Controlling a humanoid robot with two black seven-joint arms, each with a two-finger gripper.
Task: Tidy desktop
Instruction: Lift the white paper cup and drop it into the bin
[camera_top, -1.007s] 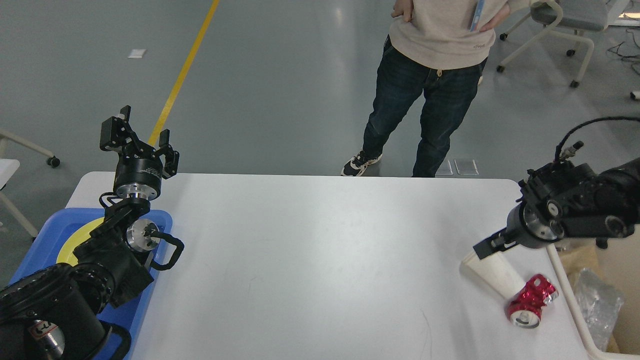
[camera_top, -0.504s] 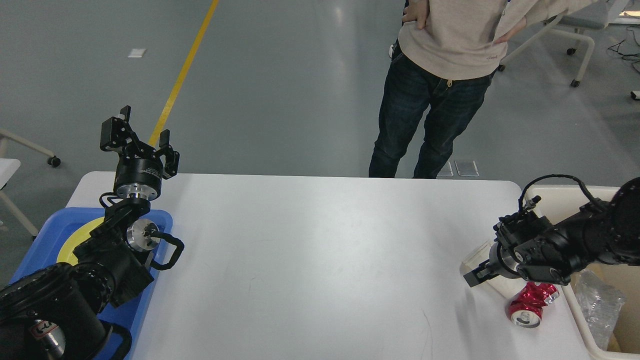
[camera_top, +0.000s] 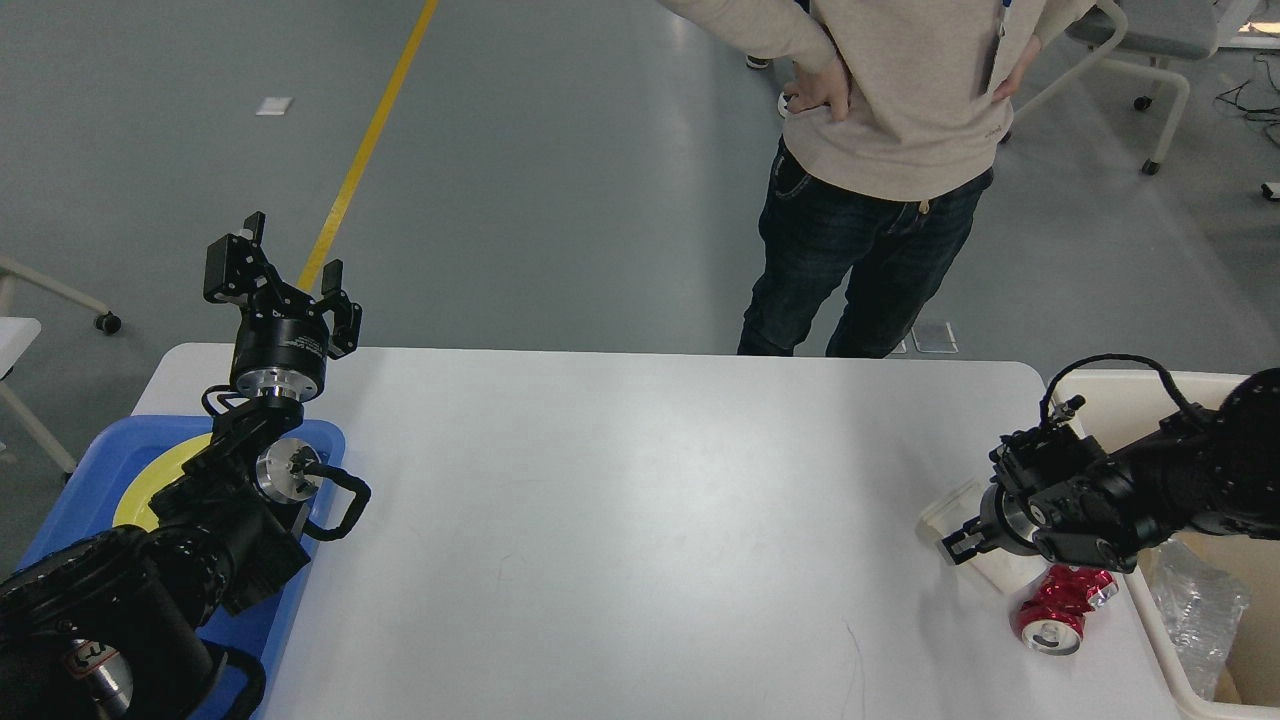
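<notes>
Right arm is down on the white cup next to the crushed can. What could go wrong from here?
1. The white cup lies on its side and looks thin; the right gripper may crush it or let it slip.
2. The crushed red can sits right beside the cup near the desktop edge; a sweep could knock it off.
3. A person stands close to the far edge.

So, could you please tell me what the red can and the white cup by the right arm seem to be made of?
The red can looks like thin metal, probably aluminium: glossy, with sharp crumpled facets and a silvery end. The white cup looks matte and opaque, likely paper or thin plastic; I can't tell which. It lies on its side on the desktop.
</notes>
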